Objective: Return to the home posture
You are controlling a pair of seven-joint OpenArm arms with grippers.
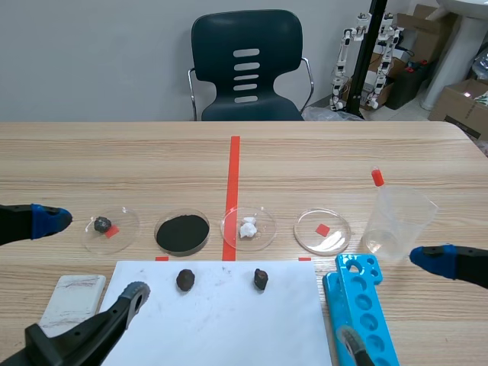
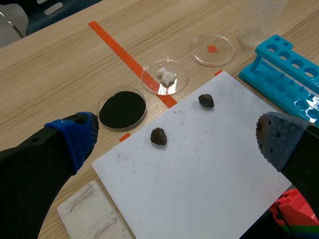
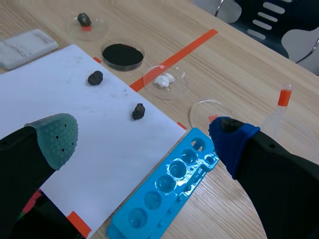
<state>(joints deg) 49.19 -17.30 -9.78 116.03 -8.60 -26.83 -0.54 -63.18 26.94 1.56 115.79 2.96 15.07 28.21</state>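
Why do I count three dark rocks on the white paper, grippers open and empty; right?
No: the scene view shows two dark rocks on the white paper; the third rock lies in a dish. Left gripper and right gripper are open, empty.

The scene view looks from high above the near edge down across the surface (image 1: 343,152) to the chair (image 1: 245,65) beyond the far edge. The wrist views look forward and down from close above, past the left fingers (image 2: 75,135) and the right fingers (image 3: 55,137). All three share the white sheet (image 1: 221,320) and the black-powder dish (image 1: 182,232).
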